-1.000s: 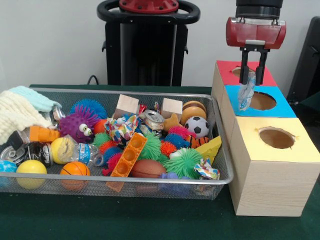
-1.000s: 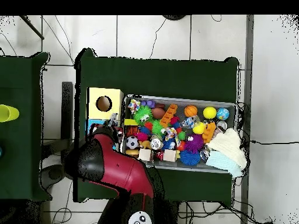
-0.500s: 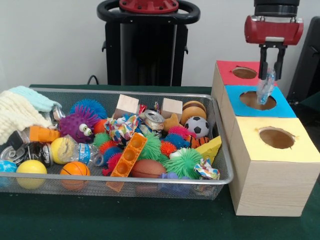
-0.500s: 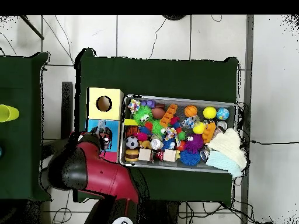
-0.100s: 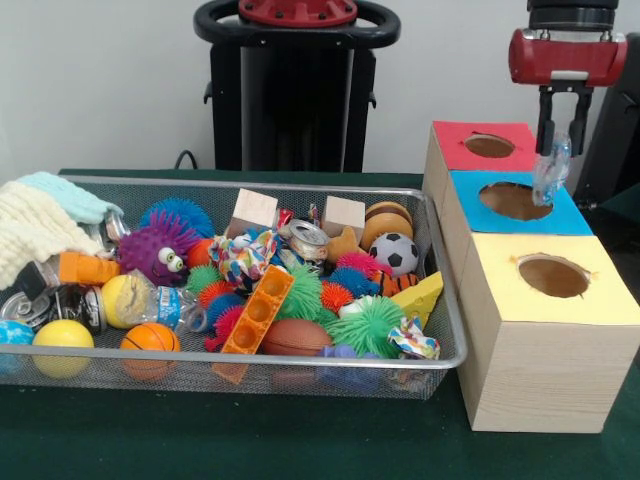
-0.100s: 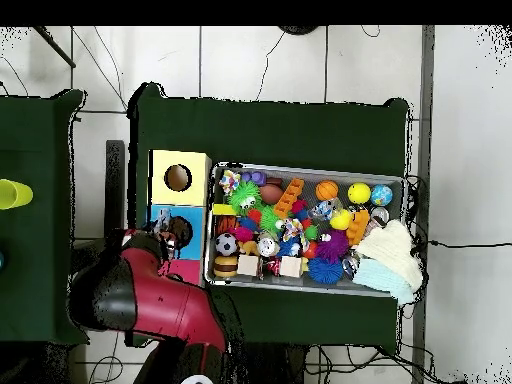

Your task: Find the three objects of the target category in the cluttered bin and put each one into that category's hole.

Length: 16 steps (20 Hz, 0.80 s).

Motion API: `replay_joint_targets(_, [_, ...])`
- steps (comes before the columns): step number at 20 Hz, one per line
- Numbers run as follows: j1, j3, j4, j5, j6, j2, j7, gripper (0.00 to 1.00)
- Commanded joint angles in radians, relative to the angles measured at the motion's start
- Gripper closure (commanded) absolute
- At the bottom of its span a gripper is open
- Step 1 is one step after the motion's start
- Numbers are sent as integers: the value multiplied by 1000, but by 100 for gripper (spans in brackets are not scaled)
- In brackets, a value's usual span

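My gripper (image 5: 560, 146) hangs high at the right, shut on a crumpled clear plastic bottle (image 5: 549, 176) that dangles below its fingers. The bottle hangs over the blue box (image 5: 566, 214), at the right rim of its hole (image 5: 514, 201). Behind it stands the red box with its hole (image 5: 489, 145), in front the yellow box with its hole (image 5: 553, 275). In the wire bin (image 5: 250, 184) lie another crushed bottle (image 5: 160, 305) and a dented can (image 5: 305, 238). In the overhead view the red arm (image 6: 140, 290) hides the gripper.
The bin is crowded with balls, spiky toys, wooden blocks (image 5: 254, 209), an orange brick (image 5: 258, 310) and pale cloths (image 5: 35, 225) at its left end. The three boxes stand in a row touching the bin's right side. The yellow box (image 6: 195, 165) shows beside the bin (image 6: 300, 168) from above.
The gripper has carried the bottle to the right in the front view, from left of the blue hole to its right rim, and slightly upward. Nothing in the bin moved.
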Motion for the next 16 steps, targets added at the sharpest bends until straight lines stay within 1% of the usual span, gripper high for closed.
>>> replay_joint_targets(1, [-27, 16, -9, 25, -8, 49, 253, 0])
replay_joint_targets(8, [4, -43, -48, 27, 3, 79, 246, 0])
replay_joint_targets(11, [5, -46, -55, 29, 4, 84, 246, 0])
replay_joint_targets(12, [20, -66, -66, 38, 29, 91, 255, 0])
replay_joint_targets(13, [25, -70, -69, 42, 43, 90, 260, 0])
replay_joint_targets(15, [16, -66, -77, 45, 67, 69, 261, 0])
replay_joint_targets(16, [14, -79, -89, 40, 108, 51, 256, 0])
